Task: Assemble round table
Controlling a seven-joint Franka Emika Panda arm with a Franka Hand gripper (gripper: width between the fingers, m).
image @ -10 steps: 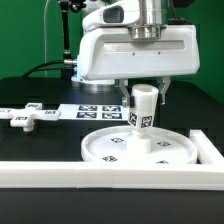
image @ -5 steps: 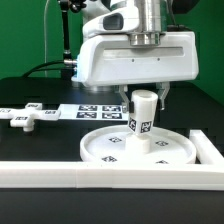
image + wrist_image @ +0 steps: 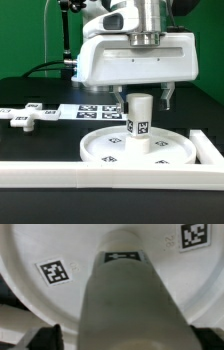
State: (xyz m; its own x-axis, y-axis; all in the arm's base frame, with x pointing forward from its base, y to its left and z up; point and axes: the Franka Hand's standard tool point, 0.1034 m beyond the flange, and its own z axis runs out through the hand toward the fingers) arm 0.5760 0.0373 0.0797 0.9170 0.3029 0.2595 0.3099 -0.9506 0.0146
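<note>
Post (image 3: pixel 140 120) upright at centre of round disc (image 3: pixel 95 146) on table (image 3: pixel 30 140), long axis vertical, tagged side toward exterior camera. End effector (image 3: pixel 146 98) above, fingers spread open, straddling post's top.

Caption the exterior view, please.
Post upright at the centre of the round disc, gripper over it, cross-shaped piece lying at the exterior view's left.

Black table (image 3: pixel 30 145) carrying five white things.
The disc (image 3: pixel 175 150) lies at centre; from it, the cross (image 3: pixel 25 117) is at ten o'clock, the marker board (image 3: pixel 95 110) at eleven, the front bar (image 3: pixel 100 172) at six, the side bar (image 3: pixel 207 148) at three.
</note>
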